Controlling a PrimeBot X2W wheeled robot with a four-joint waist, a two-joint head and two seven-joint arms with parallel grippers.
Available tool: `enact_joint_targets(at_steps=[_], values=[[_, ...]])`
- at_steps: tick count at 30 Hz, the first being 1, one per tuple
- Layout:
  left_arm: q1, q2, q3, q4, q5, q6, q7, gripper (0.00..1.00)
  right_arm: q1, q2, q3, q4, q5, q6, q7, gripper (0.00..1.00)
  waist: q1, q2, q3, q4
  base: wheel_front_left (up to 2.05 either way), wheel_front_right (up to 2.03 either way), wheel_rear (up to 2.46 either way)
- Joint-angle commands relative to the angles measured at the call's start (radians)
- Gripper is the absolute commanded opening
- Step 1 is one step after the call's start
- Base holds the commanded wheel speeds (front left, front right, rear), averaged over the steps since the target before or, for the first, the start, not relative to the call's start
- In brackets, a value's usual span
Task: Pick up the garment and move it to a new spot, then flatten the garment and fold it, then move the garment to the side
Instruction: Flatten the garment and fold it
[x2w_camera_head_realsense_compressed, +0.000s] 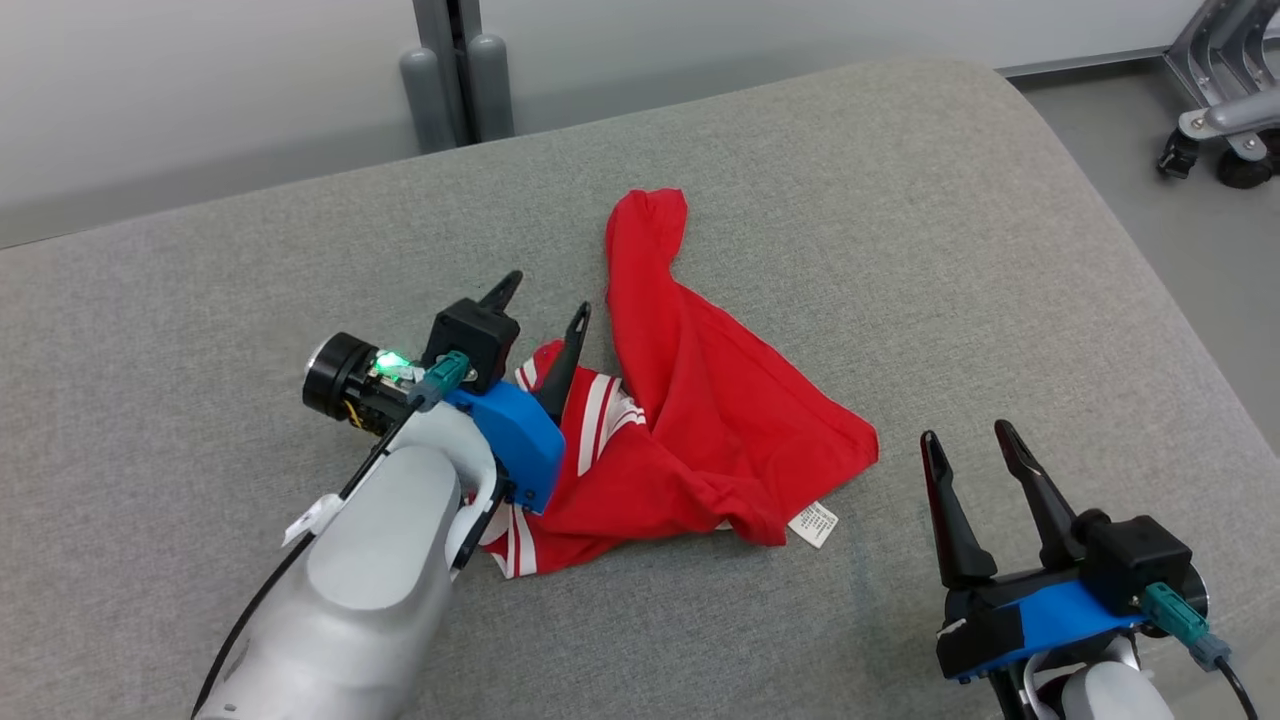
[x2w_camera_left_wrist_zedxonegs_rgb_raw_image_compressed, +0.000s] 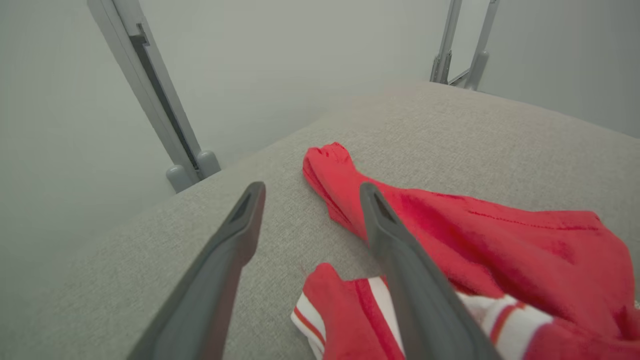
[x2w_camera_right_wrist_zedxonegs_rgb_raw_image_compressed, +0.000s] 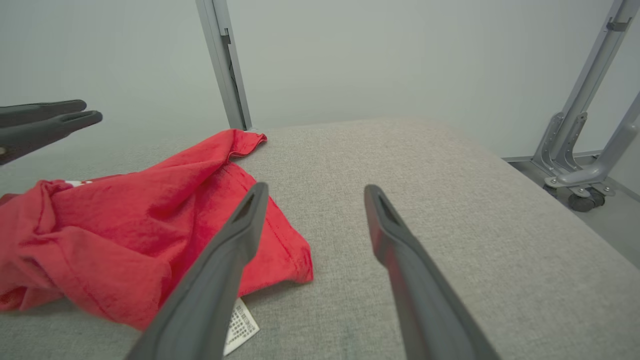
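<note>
Red, soft and limp, the crumpled shirt lies on the grey cushion, just right of the left gripper and left of the right gripper; both stand apart, empty. Left wrist view: the white-striped edge beside its right finger looks the likeliest hold. Right wrist view adds the care label by its left finger.

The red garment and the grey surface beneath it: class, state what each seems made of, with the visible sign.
Red garment: soft matte fabric, probably cotton knit; it crumples in loose folds, with stitched hems and a white label. Grey surface: matte woven upholstery cloth, perhaps over padding; flecked weave, rounded corner.
</note>
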Motion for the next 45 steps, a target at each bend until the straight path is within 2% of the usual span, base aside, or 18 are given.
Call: enact_joint_targets(at_steps=[1, 9, 16, 18, 19, 20, 23, 28, 34, 36, 40, 45], values=[[-0.020, 0.006, -0.010, 0.013, -0.012, -0.001, 0.008, 1.00, -0.011, 0.000, -0.001, -0.001, 0.006, 0.000, -0.001, 1.00, -0.0001, 0.0000, 0.002, -0.003, 0.00, 0.00, 0.00], [-0.045, 0.013, -0.165, 0.177, -0.129, -0.001, 0.087, 1.00, -0.024, 0.000, 0.000, 0.005, 0.013, 0.000, -0.001, 1.00, -0.0001, 0.0000, 0.019, -0.024, 0.00, 0.00, 0.00], [-0.018, 0.001, -0.261, 0.220, -0.230, -0.001, 0.117, 1.00, -0.027, 0.000, 0.006, 0.009, 0.017, 0.000, -0.001, 1.00, -0.0001, 0.0000, 0.023, -0.029, 0.00, 0.00, 0.00], [-0.018, 0.002, -0.290, 0.232, -0.250, -0.001, 0.125, 0.34, -0.031, 0.000, 0.011, 0.010, 0.018, 0.000, -0.001, 1.00, -0.0001, 0.0000, 0.024, -0.032, 0.00, 0.00, 0.00], [-0.020, 0.003, -0.300, 0.238, -0.259, -0.001, 0.125, 0.15, -0.031, 0.000, 0.014, 0.010, 0.019, 0.000, -0.001, 1.00, -0.0001, 0.0000, 0.025, -0.034, 0.00, 0.00, 0.00], [-0.020, 0.005, -0.313, 0.244, -0.267, -0.001, 0.131, 0.00, -0.031, 0.000, 0.017, 0.011, 0.021, 0.000, -0.001, 1.00, -0.0001, 0.0000, 0.026, -0.036, 0.00, 0.00, 0.00], [-0.046, 0.016, -0.334, 0.248, -0.293, -0.001, 0.108, 0.00, -0.034, 0.000, 0.019, 0.010, 0.026, 0.000, -0.001, 1.00, -0.0001, 0.0000, 0.029, -0.040, 0.00, 0.00, 0.00], [-0.147, 0.036, -0.300, 0.265, -0.315, 0.003, -0.015, 0.00, -0.025, 0.000, 0.006, 0.009, 0.025, 0.000, -0.001, 1.00, -0.0001, 0.0000, 0.022, -0.032, 0.00, 0.00, 0.00], [-0.238, 0.077, -0.226, 0.240, -0.324, 0.052, -0.079, 0.00, -0.015, 0.000, -0.012, 0.007, 0.015, 0.000, -0.001, 1.00, -0.0001, 0.0000, -0.002, -0.015, 0.00, 0.00, 0.00], [-0.250, 0.098, -0.179, 0.166, -0.315, 0.078, -0.080, 0.00, -0.010, 0.000, -0.016, 0.003, 0.015, 0.000, -0.001, 1.00, -0.0001, 0.0000, -0.009, -0.006, 0.00, 0.00, 0.00], [-0.163, 0.149, -0.086, 0.008, -0.281, 0.112, -0.080, 0.00, 0.004, 0.000, -0.023, 0.002, 0.012, 0.000, -0.001, 1.00, -0.0001, 0.0000, -0.027, 0.020, 0.00, 0.00, 0.00], [0.004, 0.169, 0.012, -0.137, -0.238, 0.122, -0.080, 0.00, 0.023, -0.001, -0.021, 0.007, 0.013, 0.000, -0.001, 1.00, -0.0001, 0.0000, -0.049, 0.059, 0.00, 0.00, 0.00]])
